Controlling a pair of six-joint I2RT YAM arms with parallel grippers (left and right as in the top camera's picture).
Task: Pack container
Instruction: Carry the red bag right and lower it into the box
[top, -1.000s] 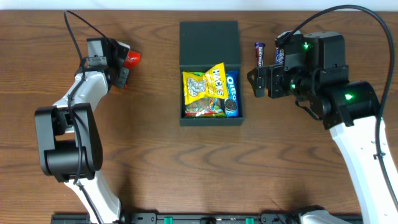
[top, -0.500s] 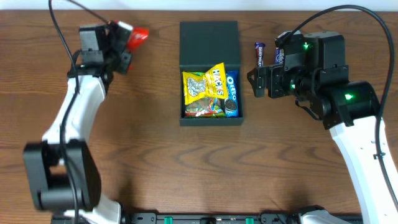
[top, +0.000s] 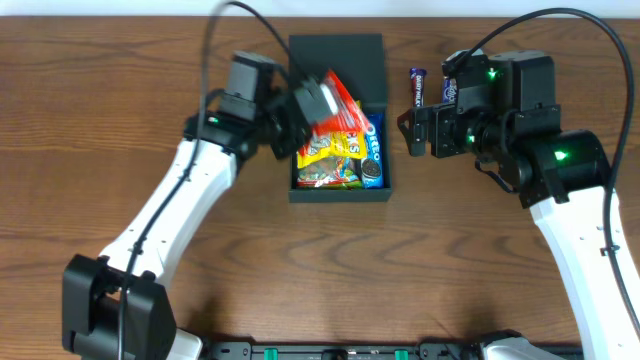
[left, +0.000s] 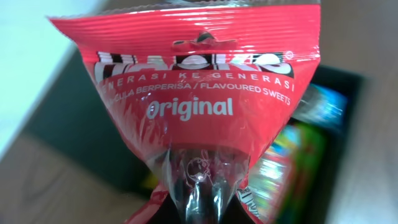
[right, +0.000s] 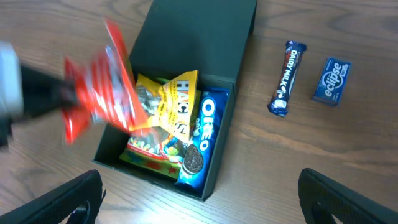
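Dark box (top: 337, 60) sits on the counter (top: 250, 260) between my two arms, with its lid laid flat open on the far side. My left jaws are clamped on a red sweet packet (top: 340, 112), held tilted above the box's left half. In the left wrist view the packet (left: 193, 93) fills the frame. Inside the box a yellow packet (right: 171, 102) lies left and a blue cookie pack (right: 199, 140) lies against the right wall. My right jaws are spread wide, empty, right of the box. A chocolate bar (right: 287, 78) lies just right of the box, and a blue gum pack (right: 331, 81) lies further right.
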